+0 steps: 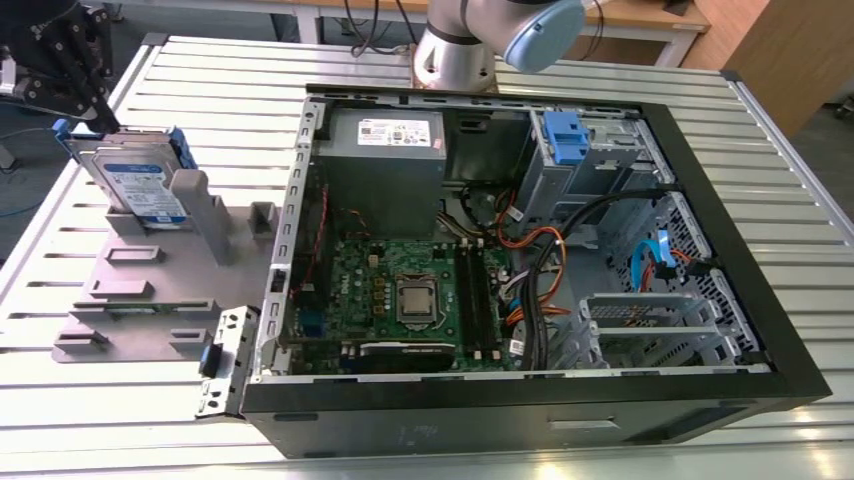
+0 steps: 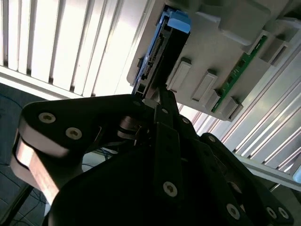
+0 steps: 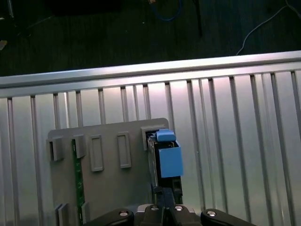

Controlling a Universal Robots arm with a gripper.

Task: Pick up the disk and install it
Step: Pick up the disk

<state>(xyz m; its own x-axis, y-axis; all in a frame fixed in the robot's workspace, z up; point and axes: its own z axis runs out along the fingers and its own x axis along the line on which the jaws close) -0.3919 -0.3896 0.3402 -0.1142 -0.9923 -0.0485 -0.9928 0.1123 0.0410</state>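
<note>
Table (exterior view): silver slatted metal table (image 1: 80, 420), carrying everything listed.
Stand (exterior view): grey slotted plastic stand (image 1: 134, 300), flat near the table's edge at the exterior view's left.
Disk (exterior view): flat rectangular silver-grey disk (image 1: 140, 185) with a white-and-blue label, in a blue plastic carrier frame, upright on its edge in a slot at the stand's far corner.
Gripper (exterior view): black metal gripper (image 1: 96, 118), its tip at the carrier's top edge; closed.
Case (exterior view): open black computer case (image 1: 534, 400), mid-table, just beside the stand; narrow blue plastic bracket (image 1: 565, 135) at its far side.
Gripper (second wrist view): gripper (image 2: 160, 94) reaches the narrow edge of the disk (image 2: 153, 61), which is seated in the stand (image 2: 221, 37).
Disk (first wrist view): disk (image 3: 167, 157) in the stand's (image 3: 113, 188) corner slot, on the table (image 3: 235, 141) near its edge rail; gripper (image 3: 164, 192) at the disk's end.
</note>
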